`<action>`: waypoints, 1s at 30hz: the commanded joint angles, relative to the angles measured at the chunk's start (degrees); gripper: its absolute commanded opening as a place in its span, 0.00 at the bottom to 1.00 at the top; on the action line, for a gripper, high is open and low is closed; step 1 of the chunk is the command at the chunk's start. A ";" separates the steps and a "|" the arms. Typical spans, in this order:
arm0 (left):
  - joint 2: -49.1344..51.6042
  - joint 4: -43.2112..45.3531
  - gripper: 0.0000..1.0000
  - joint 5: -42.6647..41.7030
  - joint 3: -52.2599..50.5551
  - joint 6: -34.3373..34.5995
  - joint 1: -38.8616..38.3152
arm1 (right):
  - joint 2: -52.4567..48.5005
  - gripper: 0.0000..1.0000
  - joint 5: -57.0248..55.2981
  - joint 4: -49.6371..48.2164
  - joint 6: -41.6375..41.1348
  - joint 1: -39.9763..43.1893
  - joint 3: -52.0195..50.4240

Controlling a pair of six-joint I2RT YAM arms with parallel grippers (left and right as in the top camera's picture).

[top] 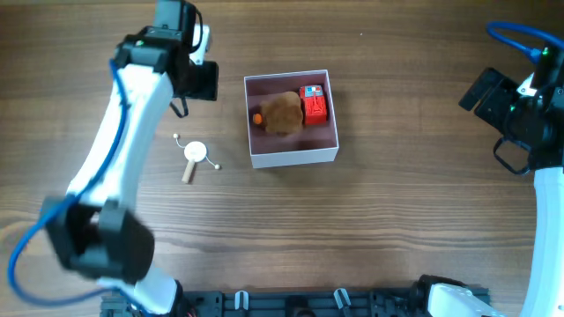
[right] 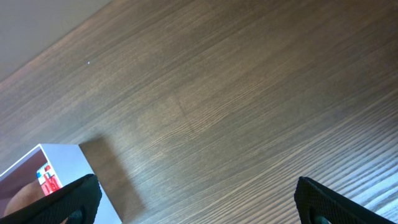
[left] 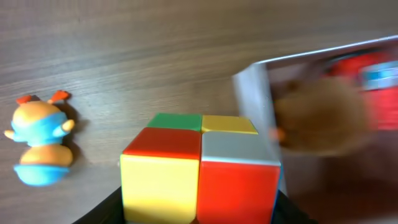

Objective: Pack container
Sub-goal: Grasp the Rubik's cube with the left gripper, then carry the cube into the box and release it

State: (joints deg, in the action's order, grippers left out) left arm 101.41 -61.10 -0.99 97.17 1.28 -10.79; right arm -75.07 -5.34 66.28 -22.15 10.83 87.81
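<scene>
Near the middle of the tabletop, slightly toward its far edge, the overhead view shows the container (top: 293, 158), white-walled and pink inside. A brown plush toy (top: 282, 113) and a red block toy (top: 314, 104) crowd its far half. That leaves only a strip along the near wall bare, likely the room for whatever you pack next. Your left gripper (top: 203, 81) sits just beside the container's left wall. A small white-and-wood piece (top: 194, 155) lies loose toward the left edge.

Left wrist view: that gripper is closed on a multicoloured cube (left: 199, 168), held level beside the white wall, so it probably has to go over the rim. An orange-and-blue figure (left: 38, 140) lies flat on the wood, apart from the cube.

Right wrist view: your right gripper (right: 198, 205) is spread wide with nothing in it. It is well apart from the container's corner, seemingly parked clear of the left arm's path.
</scene>
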 commanded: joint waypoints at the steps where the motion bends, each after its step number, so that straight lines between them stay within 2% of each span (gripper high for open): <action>1: -6.16 -1.03 0.50 -6.45 1.22 9.09 -4.09 | -0.59 1.00 0.50 -0.02 1.01 0.07 0.68; 7: -6.49 -1.27 0.46 -6.19 1.18 19.69 -14.51 | -0.59 1.00 0.50 -0.02 1.01 0.07 0.68; 10: -3.04 -0.87 0.46 -2.73 1.09 25.94 -19.61 | -0.59 1.00 0.50 -0.02 1.01 0.07 0.68; 15: 4.63 3.23 0.44 -1.70 1.09 31.30 -25.46 | -0.59 1.00 0.50 -0.02 1.03 0.07 0.68; 23: 15.32 7.54 0.44 -1.70 1.09 36.74 -29.33 | -0.59 1.00 0.50 -0.02 1.01 0.07 0.68; 30: 19.08 7.80 0.44 -1.68 1.09 36.96 -29.99 | -0.59 1.00 0.50 -0.02 1.01 0.07 0.68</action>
State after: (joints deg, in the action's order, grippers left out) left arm 119.52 -53.63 -3.55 97.73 36.45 -40.21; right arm -75.07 -5.34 66.28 -22.15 10.83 87.81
